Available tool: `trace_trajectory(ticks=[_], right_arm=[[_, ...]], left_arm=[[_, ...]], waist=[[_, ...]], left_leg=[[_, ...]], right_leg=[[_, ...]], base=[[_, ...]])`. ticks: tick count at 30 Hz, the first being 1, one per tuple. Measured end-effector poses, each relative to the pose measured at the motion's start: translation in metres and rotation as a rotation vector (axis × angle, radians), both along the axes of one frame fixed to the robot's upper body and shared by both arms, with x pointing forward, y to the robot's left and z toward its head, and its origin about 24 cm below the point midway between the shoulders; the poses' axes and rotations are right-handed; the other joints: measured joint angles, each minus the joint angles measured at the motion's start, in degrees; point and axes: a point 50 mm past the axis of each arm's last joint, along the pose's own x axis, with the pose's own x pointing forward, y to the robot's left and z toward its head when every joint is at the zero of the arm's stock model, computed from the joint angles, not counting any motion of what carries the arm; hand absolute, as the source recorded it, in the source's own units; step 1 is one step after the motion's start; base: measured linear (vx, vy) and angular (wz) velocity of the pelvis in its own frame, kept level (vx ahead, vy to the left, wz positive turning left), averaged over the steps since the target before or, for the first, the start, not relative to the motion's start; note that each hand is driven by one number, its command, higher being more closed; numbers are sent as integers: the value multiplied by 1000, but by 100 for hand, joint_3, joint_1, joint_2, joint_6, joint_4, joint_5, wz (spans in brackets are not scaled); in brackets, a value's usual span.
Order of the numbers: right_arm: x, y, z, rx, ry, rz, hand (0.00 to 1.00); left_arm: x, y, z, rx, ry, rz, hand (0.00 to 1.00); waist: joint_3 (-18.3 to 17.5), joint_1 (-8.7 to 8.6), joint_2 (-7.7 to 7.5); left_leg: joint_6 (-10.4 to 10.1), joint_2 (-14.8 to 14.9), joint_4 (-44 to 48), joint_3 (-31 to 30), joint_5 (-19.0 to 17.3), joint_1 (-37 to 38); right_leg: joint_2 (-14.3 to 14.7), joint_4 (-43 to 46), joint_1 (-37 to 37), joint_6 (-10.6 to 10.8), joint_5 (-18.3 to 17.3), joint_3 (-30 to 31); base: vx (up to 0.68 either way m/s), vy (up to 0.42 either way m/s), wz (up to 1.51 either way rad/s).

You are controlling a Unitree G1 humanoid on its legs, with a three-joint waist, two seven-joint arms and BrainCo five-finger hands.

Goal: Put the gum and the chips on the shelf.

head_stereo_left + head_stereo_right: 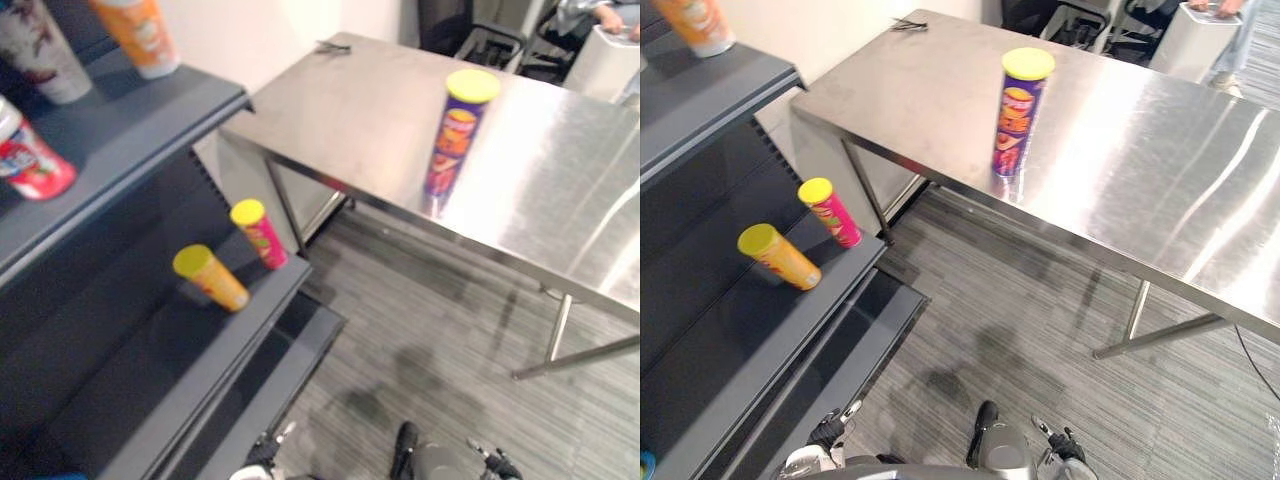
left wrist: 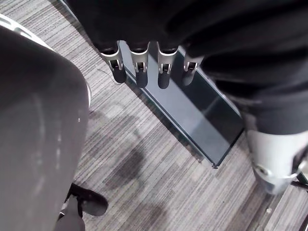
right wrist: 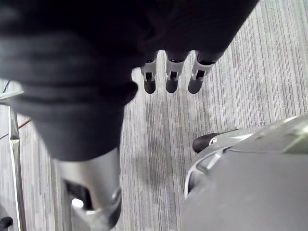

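On the steel table [image 1: 340, 110], a tall purple chips can [image 1: 457, 135] with a yellow lid is standing upright near the table's nearer edge, well apart from the dark shelf [image 1: 130, 340] to the robot's left. Two yellow-lidded tubes are already sitting on the shelf's middle board: an orange tube [image 1: 212, 278] and, just beside it, a pink tube [image 1: 262, 233]. On the board above, an orange cup [image 1: 140, 35], a white cup [image 1: 45, 50] and a red can [image 1: 30, 155] are standing. The left hand [image 2: 141, 72] is hanging over the grey carpet [image 1: 440, 340] and the shelf's bottom board, fingers straight and holding nothing. The right hand [image 3: 172, 79] is hanging over the carpet, fingers likewise straight and empty.
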Motion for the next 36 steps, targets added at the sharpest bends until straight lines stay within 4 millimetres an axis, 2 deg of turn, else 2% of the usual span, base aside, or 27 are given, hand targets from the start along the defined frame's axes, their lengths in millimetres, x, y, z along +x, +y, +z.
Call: trace_trajectory(ticks=[1, 2, 3, 4, 5, 6, 8, 10, 13, 14, 16, 18, 21, 26, 30, 34, 36], right_arm=[[-2, -1, -1, 5, 5, -18, 0], [-4, -2, -1, 4, 8, -23, 0], [-5, -4, 0, 0, 4, -36, 0], [-4, -9, 1, -17, -3, -38, 0], [-4, -10, 1, -18, -5, -46, 0], [-6, -16, 2, -29, -6, -62, 0], [-13, -23, 3, -45, 11, -72, 0], [-22, -26, 2, -48, 27, -95, 0], [-33, -30, 2, -57, 47, -120, 0], [-35, -30, 1, -57, 52, -121, 0], [-39, -30, 1, -56, 60, -125, 0], [-48, -18, -3, -15, 72, -170, 0], [-47, -7, -6, 17, 68, -192, 0], [-43, -9, -5, 19, 53, -207, 0], [-55, -12, -7, 32, 85, -294, 0], [-70, -28, -5, 7, 94, -452, 0], [-82, -53, 2, -48, 79, -613, 0]], left_arm=[[0, 0, 0, -5, -1, 22, 0], [-2, 0, 0, -6, 0, 33, 0], [-2, 0, 0, -24, -6, 77, 0], [0, -2, 0, -35, -17, 94, 0], [0, -3, 0, -41, -20, 101, 0], [0, -5, 0, -46, -23, 102, 0], [0, -7, 0, -46, -29, 99, 0], [0, -7, 0, -44, -35, 94, 0], [0, -8, 0, -44, -33, 91, 0], [0, -9, -1, -47, -31, 90, 0], [-2, -13, -2, -58, -19, 86, 0], [-1, -7, -1, -35, -20, 67, 0], [-1, -2, 0, -9, -15, 26, 0], [-7, 2, -2, 14, 17, -10, 0], [-10, 1, -3, 8, 30, -11, 0], [-14, 2, -4, 1, 34, -9, 0], [-18, 2, -4, -2, 41, -5, 0]], waist=[[5, 1, 2], [21, 1, 11], [52, 0, -16], [84, 7, -68], [85, 7, -51], [81, 9, -32], [83, 9, 10], [73, 32, 37], [46, 40, 77], [30, 71, 104], [-42, 72, 222], [-166, 122, 48], [-260, 168, -104], [-381, 182, -79], [-470, 194, -47], [-595, 227, -73], [-692, 238, -103]], left_leg=[[35, 273, 474, -101, 23, 7], [103, 383, 689, -308, 67, -2], [254, 483, 1071, -1033, 98, -211], [136, 154, 1016, -2070, -175, -412], [93, -31, 962, -2532, -295, -506], [67, -395, 806, -3222, -437, -636], [58, -649, 484, -3665, -440, -806], [34, -668, 45, -3886, -416, -967], [-20, -882, -649, -4477, -289, -1124], [-9, -1007, -858, -4676, -192, -1107], [16, -1135, -1209, -4779, 243, -1068], [123, -1429, -1332, -4709, 151, -896], [224, -1677, -1442, -4594, 95, -867], [346, -1955, -1614, -4398, 19, -668], [374, -1976, -1736, -4332, -1, -578], [382, -1948, -1816, -4295, 4, -545], [435, -1981, -1946, -4295, 67, -535]], right_leg=[[89, 224, -61, -89, -142, 190], [151, 298, -56, -137, -188, 322], [242, 390, -18, -235, -221, 602], [297, 375, 3, -209, -245, 918], [322, 329, 32, -228, -253, 1067], [394, 221, 107, -225, -235, 1396], [483, 60, 238, -216, -229, 1690], [565, -15, 294, -196, -218, 1843], [617, -4, 317, -92, -158, 2209], [619, 39, 315, 12, -156, 2390], [660, 170, 295, 134, -218, 2575], [385, 149, 336, 291, -270, 2678], [122, -125, 441, 449, -182, 2696], [-133, -451, 615, 639, -58, 2828], [-130, -604, 650, 665, 21, 2884], [-98, -825, 718, 654, 151, 2905], [-114, -936, 717, 656, 208, 2900]], base=[[-61, -164, -71], [-4, -195, -96], [24, -170, -115], [34, -138, -123], [35, -84, -133], [33, -43, -107], [55, 2, -114], [83, 68, -105], [135, 137, -92], [183, 211, -84], [208, 255, -64], [189, 269, -21], [168, 247, 2], [91, 160, -15], [20, 32, -14], [-21, -4, -10], [-40, 4, -3]])
